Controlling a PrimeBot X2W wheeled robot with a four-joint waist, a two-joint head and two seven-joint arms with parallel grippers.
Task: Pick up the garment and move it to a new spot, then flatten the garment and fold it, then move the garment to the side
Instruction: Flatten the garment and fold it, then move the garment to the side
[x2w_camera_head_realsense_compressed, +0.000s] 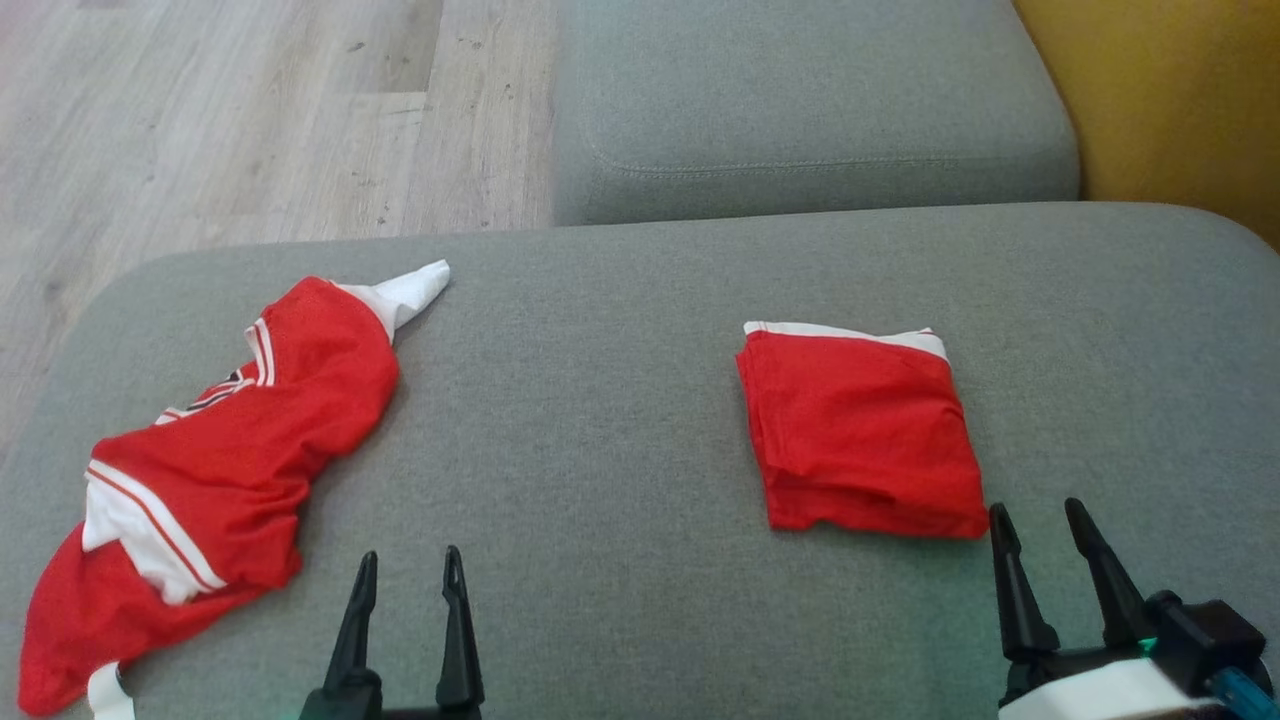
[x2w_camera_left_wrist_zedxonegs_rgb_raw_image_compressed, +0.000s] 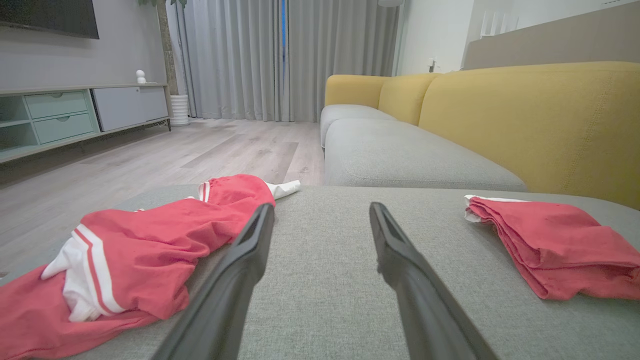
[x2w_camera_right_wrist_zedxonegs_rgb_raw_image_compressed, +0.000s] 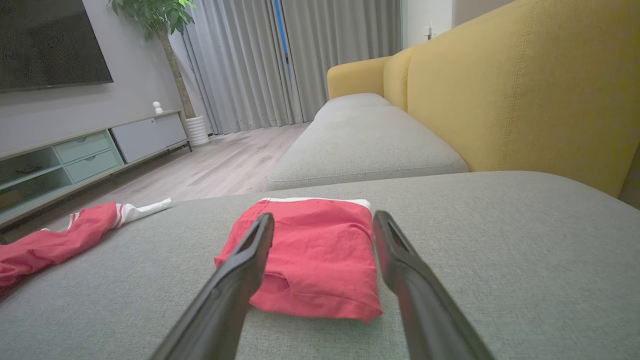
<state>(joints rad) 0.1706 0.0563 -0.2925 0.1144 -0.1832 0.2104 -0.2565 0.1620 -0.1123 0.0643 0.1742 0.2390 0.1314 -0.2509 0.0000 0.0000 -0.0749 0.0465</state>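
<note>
A crumpled red garment with white trim lies on the left of the grey cushion; the left wrist view has the same garment at its left. A folded red garment rests flat on the right side of the cushion, also seen as the folded square in the right wrist view. My left gripper is open just right of the crumpled garment, holding nothing. My right gripper is open, its fingertips just short of the folded garment's near right corner, with nothing between them.
A second grey seat cushion lies beyond, with a yellow sofa back to the right. Wooden floor drops away past the cushion's left and far-left edge. A media cabinet and curtains stand across the room.
</note>
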